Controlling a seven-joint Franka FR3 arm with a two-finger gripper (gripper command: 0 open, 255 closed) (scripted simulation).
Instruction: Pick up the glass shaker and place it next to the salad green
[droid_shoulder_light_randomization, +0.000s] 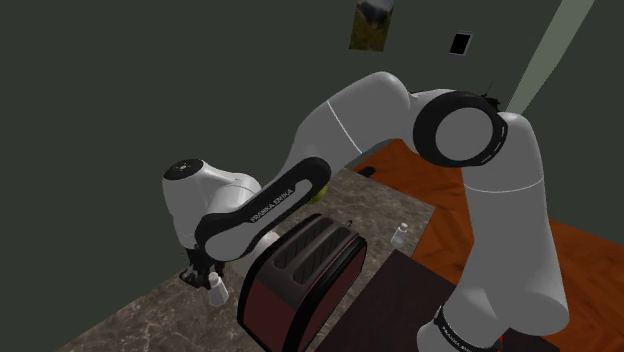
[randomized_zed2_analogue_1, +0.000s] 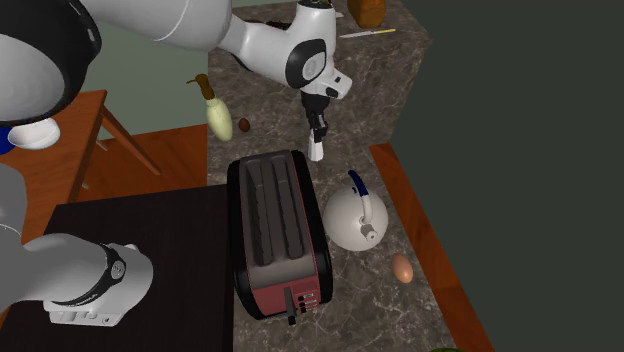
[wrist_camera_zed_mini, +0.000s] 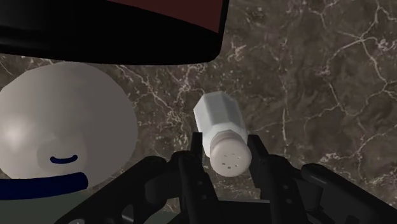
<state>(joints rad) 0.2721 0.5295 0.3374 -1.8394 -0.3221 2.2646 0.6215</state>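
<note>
Shaker (wrist_camera_zed_mini: 221, 127): white, faceted body, holed cap. Sits at desk (wrist_camera_zed_mini: 318, 70) level just off the toaster's (randomized_zed2_analogue_1: 278, 225) end away from its lever. Kettle (randomized_zed2_analogue_1: 353, 215) is near, on the second exterior view's right. Tool (wrist_camera_zed_mini: 226, 167): fingers pressed on both sides of the cap, i.e. gripping the shaker. Can't tell if its base is off the desk.

Risks (judgement):
- Grip sits high, at the cap only, so the body may pivot or slip out on the lift.
- Toaster wall is just beside. A low swing could clip it or the kettle.
- Salad green not id'd w/ certainty. Poss. the green sliver (randomized_zed2_analogue_1: 443, 349) at the near edge, past the egg (randomized_zed2_analogue_1: 402, 268). If so, the carry runs along toaster and kettle.
- 2nd small white bottle (droid_shoulder_light_randomization: 401, 233), shoulder view's right: mix-up possible.

Writing: "FRANKA EMIKA" on arm link (droid_shoulder_light_randomization: 270, 205). Toaster front marks unreadable.
</note>
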